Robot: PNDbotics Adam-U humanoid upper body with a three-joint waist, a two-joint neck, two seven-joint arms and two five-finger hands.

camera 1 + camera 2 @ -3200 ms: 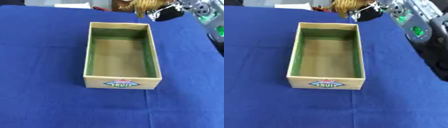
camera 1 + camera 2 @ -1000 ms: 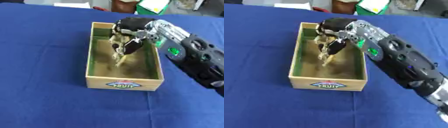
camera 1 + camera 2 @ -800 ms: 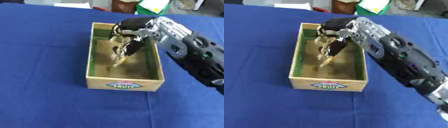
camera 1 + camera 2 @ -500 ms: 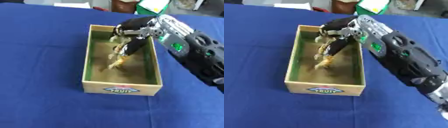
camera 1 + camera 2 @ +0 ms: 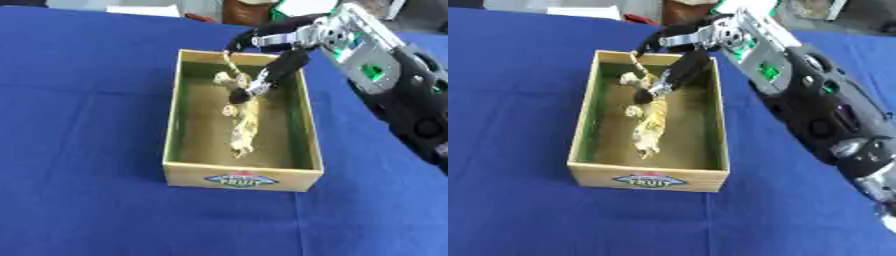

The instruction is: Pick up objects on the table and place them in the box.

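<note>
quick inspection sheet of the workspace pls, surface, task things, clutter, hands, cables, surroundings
surface: table covered with a blue cloth, lightly creased.
job's things: open cardboard box with a fruit label on its near wall; a tan striped toy animal lies lengthwise inside, its far end at the hand.
clutter: nothing seen on the cloth outside the box.
hands: right hand reaches into the far end of the box, fingers pointing down to the toy; whether they are curled on it cannot be told. left hand not in view.
cables: nothing seen.
surroundings: white, green and brown shapes beyond the far edge of the table, too unclear to name.
</note>
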